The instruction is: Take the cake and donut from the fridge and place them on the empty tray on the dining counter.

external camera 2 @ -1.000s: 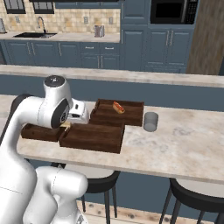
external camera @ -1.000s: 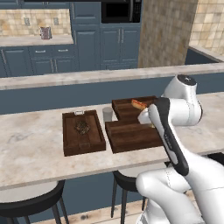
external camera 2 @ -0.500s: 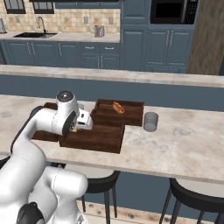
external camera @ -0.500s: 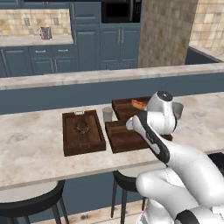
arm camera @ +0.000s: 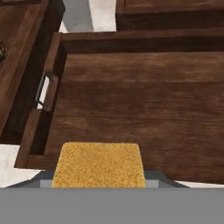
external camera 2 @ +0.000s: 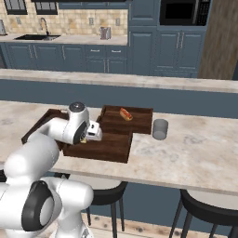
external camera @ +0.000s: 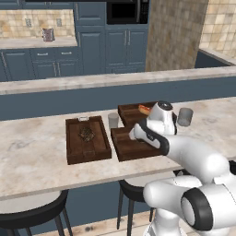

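Three wooden trays sat on the dining counter [external camera: 41, 152], and mine was the bare one, the tray [arm camera: 144, 105] nearest me with nothing on its floor; the one to its left carried a dark crumbly item [external camera: 86, 134] and the far one a sausage bun [external camera 2: 125, 114]. My gripper [external camera 2: 86, 137] hung low over the near-left part of the empty tray, and in the hand view the cake [arm camera: 99, 165] filled the space right at my fingers, a yellow-tan block that looked pinched between them, hovering above the tray's near rim. The finger tips themselves were hidden behind the cake, so I judged the hold from where the block sat rather than from seeing the pads. I took this to be the setting-down step for the cake, first of the two items. The next move, as I read it, called for carrying the block a little farther in over the wood so it cleared the near rim, lowering until it rested flat, then spreading the fingers and lifting straight away so it did not tip. The donut would remain to be fetched from the fridge. A grey cup [external camera 2: 160, 128] stood to the right of the trays, well out of my way.
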Controlling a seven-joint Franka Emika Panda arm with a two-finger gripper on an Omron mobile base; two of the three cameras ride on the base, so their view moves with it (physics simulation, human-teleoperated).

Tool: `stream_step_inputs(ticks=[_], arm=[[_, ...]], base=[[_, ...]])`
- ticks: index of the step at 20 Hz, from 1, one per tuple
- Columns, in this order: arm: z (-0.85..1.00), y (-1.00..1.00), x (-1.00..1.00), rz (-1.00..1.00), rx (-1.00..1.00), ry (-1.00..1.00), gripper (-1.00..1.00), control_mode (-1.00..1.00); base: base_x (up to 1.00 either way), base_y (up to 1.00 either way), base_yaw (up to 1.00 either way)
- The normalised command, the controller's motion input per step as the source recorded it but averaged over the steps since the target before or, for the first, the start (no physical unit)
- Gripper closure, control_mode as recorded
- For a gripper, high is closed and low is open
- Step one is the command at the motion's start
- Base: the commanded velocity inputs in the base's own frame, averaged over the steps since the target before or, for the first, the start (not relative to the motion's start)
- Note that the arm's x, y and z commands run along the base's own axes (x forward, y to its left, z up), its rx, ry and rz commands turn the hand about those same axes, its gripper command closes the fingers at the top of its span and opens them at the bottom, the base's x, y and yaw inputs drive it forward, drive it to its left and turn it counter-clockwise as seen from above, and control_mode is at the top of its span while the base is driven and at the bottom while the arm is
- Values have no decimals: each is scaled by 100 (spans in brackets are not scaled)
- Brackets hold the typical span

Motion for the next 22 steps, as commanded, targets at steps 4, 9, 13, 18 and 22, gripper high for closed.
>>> stream_step_inputs(ticks=[4,9,13,18,22], arm=[[-18,0,18,0,0,14,100,-100],[-48,3,42,0,0,3,100,-100],[-39,0,51,0,0,0,100,-100],[-27,0,32,0,0,0,100,-100],[-27,0,26,0,0,2,100,-100]], base=[[0,0,0],[0,0,0],[0,0,0],[0,0,0],[0,0,0]])
